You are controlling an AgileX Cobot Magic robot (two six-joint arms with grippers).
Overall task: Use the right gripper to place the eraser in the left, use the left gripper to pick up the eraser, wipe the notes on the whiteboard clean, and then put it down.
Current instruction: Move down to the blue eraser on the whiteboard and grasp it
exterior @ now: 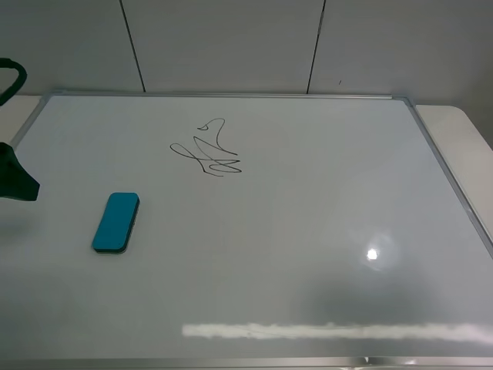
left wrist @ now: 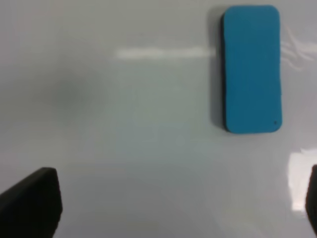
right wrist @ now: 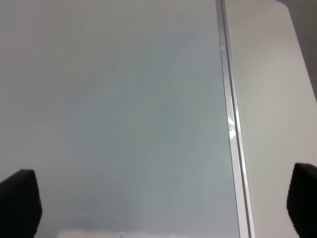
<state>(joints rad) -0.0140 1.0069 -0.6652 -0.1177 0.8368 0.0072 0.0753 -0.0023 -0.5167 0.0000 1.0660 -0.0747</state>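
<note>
The teal-blue eraser (exterior: 116,222) lies flat on the left part of the whiteboard (exterior: 308,231), apart from both grippers. The notes (exterior: 206,150), a black looping scribble, sit further back and to its right. A black part of the left arm (exterior: 14,176) shows at the far left edge. In the left wrist view the left gripper (left wrist: 171,208) is open and empty above the board, with the eraser (left wrist: 251,69) a little ahead of it. In the right wrist view the right gripper (right wrist: 161,203) is open and empty over the board's right silver frame (right wrist: 230,124). The right arm is out of the exterior view.
The pale table (exterior: 454,127) shows beyond the board's right frame, also in the right wrist view (right wrist: 270,99). A grey panelled wall (exterior: 231,42) stands behind the board. Light glare (exterior: 373,253) marks the board's near right part.
</note>
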